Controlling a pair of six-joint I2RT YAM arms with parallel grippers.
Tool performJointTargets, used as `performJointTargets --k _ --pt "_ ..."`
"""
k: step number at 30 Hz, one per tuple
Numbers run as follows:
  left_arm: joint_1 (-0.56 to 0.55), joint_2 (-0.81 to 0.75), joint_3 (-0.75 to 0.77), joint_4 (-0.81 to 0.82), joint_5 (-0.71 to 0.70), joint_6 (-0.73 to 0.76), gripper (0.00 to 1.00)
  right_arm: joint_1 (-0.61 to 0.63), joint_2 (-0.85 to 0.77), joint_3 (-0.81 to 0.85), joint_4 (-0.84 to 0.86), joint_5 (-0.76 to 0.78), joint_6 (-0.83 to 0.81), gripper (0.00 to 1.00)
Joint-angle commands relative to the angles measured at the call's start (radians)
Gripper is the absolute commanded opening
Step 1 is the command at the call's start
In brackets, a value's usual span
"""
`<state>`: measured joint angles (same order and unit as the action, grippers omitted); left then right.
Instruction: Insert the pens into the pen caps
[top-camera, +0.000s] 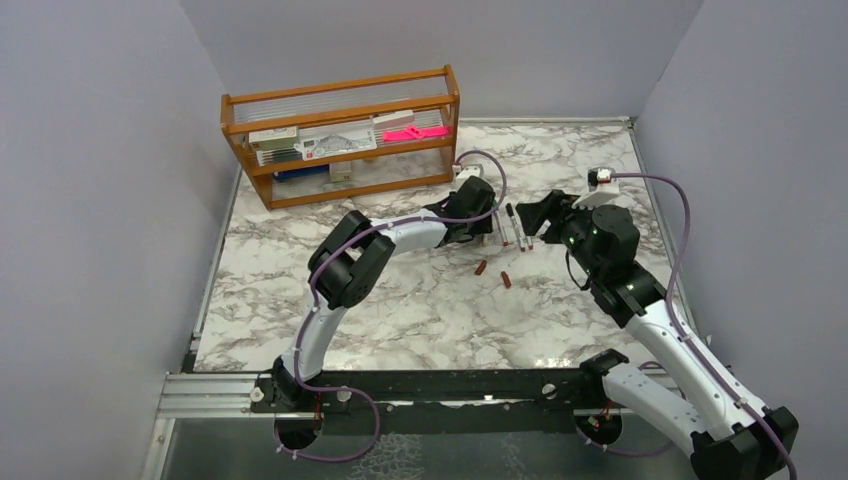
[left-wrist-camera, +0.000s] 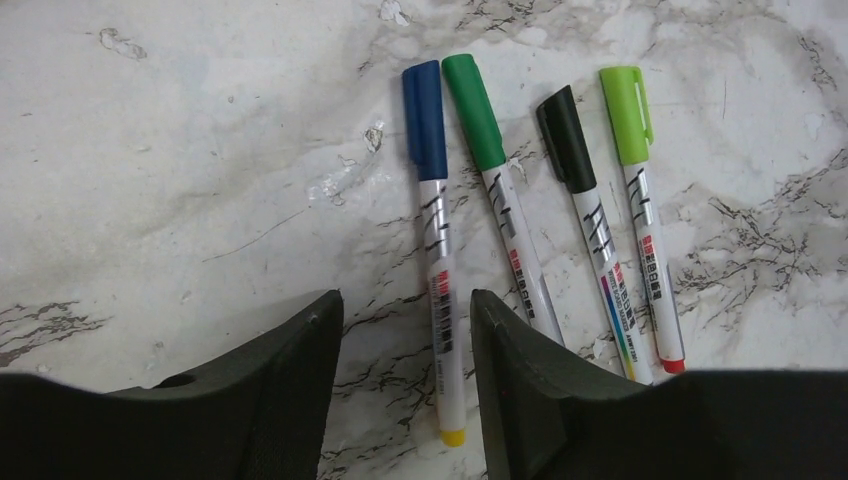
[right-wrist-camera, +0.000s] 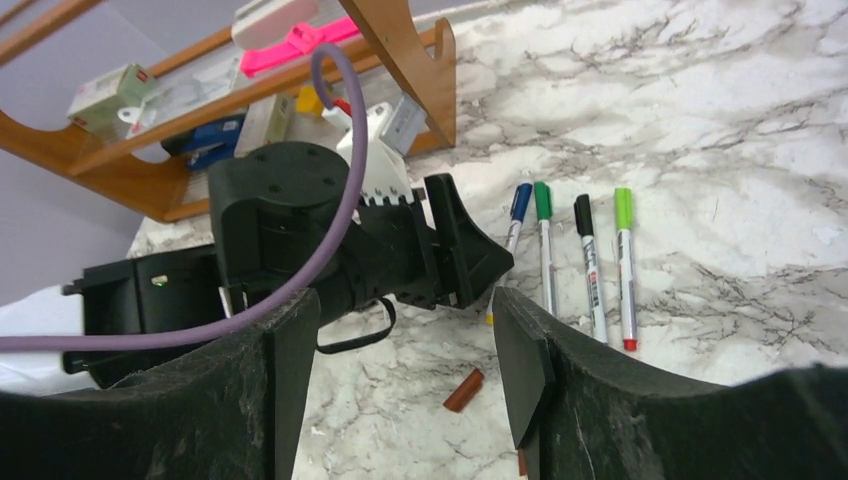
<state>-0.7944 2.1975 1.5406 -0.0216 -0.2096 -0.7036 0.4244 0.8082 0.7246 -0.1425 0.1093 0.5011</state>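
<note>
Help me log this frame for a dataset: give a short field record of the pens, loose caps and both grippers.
pens: four in a row on the table: blue-capped pen, dark green-capped pen, black-capped pen, light green-capped pen
loose caps: two dark red caps, lying apart from the pens
left gripper: open, fingers either side of the blue-capped pen
right gripper: open, holding nothing

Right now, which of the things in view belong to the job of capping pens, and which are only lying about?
Belong: four pens, each wearing a cap; two loose dark red caps near them.
Lying about: wooden rack at the back; pink item and small boxes on its shelves.
</note>
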Motion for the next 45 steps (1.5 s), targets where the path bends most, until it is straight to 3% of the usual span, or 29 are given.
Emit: performJointTargets --k 1,6,11,14,19,22,26,30,38,45 --pt "0.000 -0.078 -0.033 0.017 0.025 -0.024 0.53 0.001 0.037 -0.033 0.028 -0.047 0.008 0.63" --pt "0.042 -0.249 -0.153 0.021 0.001 0.004 0.53 0.002 0.090 -0.065 0.125 -0.110 -0.055 0.63" --pt "0.138 -0.512 -0.416 0.074 -0.054 0.001 0.51 0.012 0.230 -0.063 0.228 -0.208 -0.074 0.54" --pt "0.193 -0.675 -0.560 0.093 -0.104 0.001 0.49 0.076 0.342 -0.043 0.312 -0.185 -0.099 0.53" --pt "0.406 -0.783 -0.690 0.102 0.157 -0.087 0.48 0.235 0.624 0.088 0.409 -0.194 -0.223 0.51" --pt "0.485 -0.840 -0.773 0.132 0.218 -0.123 0.47 0.301 0.803 0.196 0.473 -0.254 -0.302 0.57" --pt "0.541 -0.922 -0.822 0.117 0.242 -0.127 0.47 0.375 1.051 0.387 0.450 -0.255 -0.410 0.68" --pt "0.626 -0.937 -0.828 0.107 0.357 -0.127 0.47 0.393 1.221 0.535 0.446 -0.251 -0.448 0.68" --pt "0.735 -1.019 -0.863 0.061 0.387 -0.091 0.48 0.398 1.392 0.725 0.361 -0.260 -0.497 0.68" --pt "0.757 -1.029 -0.877 0.049 0.409 -0.060 0.48 0.426 1.468 0.787 0.315 -0.171 -0.552 0.56"
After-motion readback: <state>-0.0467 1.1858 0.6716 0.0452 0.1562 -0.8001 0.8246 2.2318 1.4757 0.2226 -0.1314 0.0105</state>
